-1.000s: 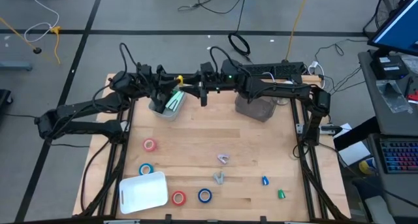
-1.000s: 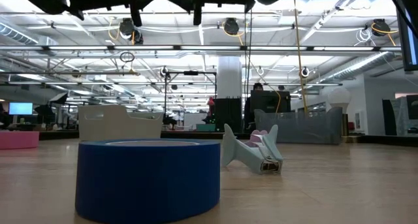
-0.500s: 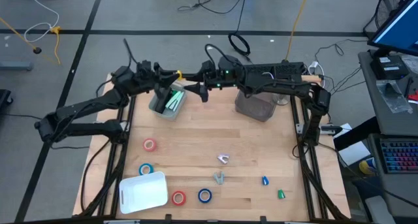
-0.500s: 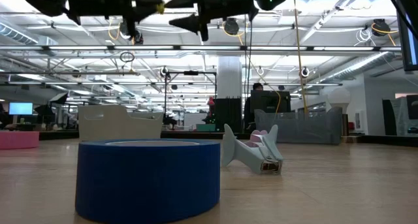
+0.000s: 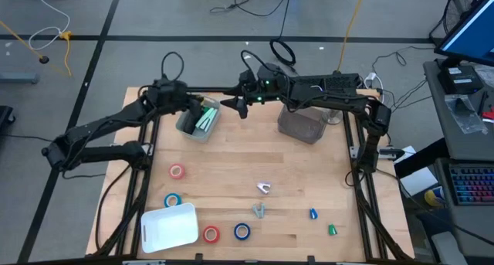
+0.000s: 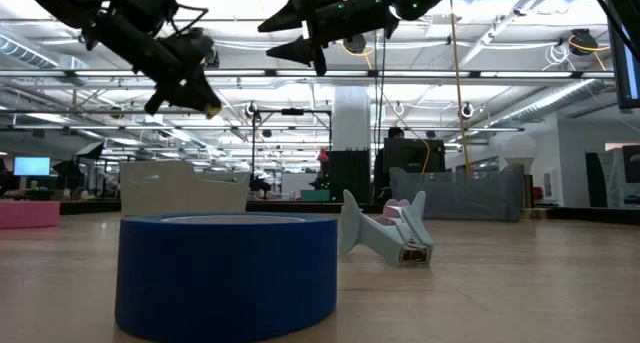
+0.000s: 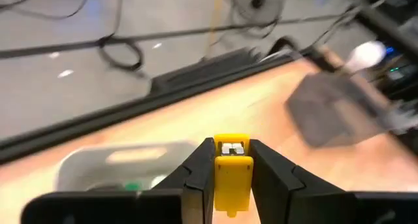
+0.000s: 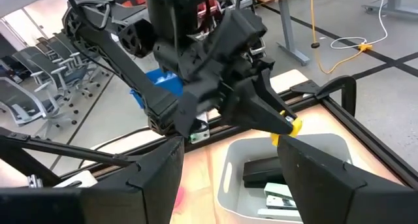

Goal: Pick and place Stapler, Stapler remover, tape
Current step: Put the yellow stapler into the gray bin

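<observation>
A small yellow stapler point(image 7: 232, 172) sits between the fingers of my left gripper point(image 5: 204, 103), which is shut on it. That gripper hangs slanting down above the clear bin point(image 5: 193, 126) at the table's far left, which holds green staplers. My right gripper point(image 5: 229, 104) stands open just to the right of the left gripper, raised and pointing at it, with nothing between its fingers point(image 8: 157, 178). On the near half of the table lie red tape rolls point(image 5: 177, 171), blue tape rolls point(image 5: 242, 232) and two pale staple removers point(image 5: 264, 188). My left gripper pinches the yellow stapler's two sides point(image 7: 219, 175) between its two fingers. The stapler's metal-tipped end point(image 7: 232, 147) sticks out past the fingertips. The fingers slant down from the table's left toward the bin. The stapler point(image 8: 292, 126) is lifted clear above the bin.
A grey bin point(image 5: 301, 126) stands at the far right. A white lid point(image 5: 169, 226) lies at the near left. A small blue stapler point(image 5: 313, 214) and a green one point(image 5: 333, 229) lie near the front right. A blue tape roll point(image 6: 225, 273) fills the low view's foreground.
My left gripper has sunk and tipped from nearly level to slanting down toward the clear bin, carrying the yellow stapler with it. My right gripper has sunk a little, still nearly level, and drawn slightly toward the table's right.
</observation>
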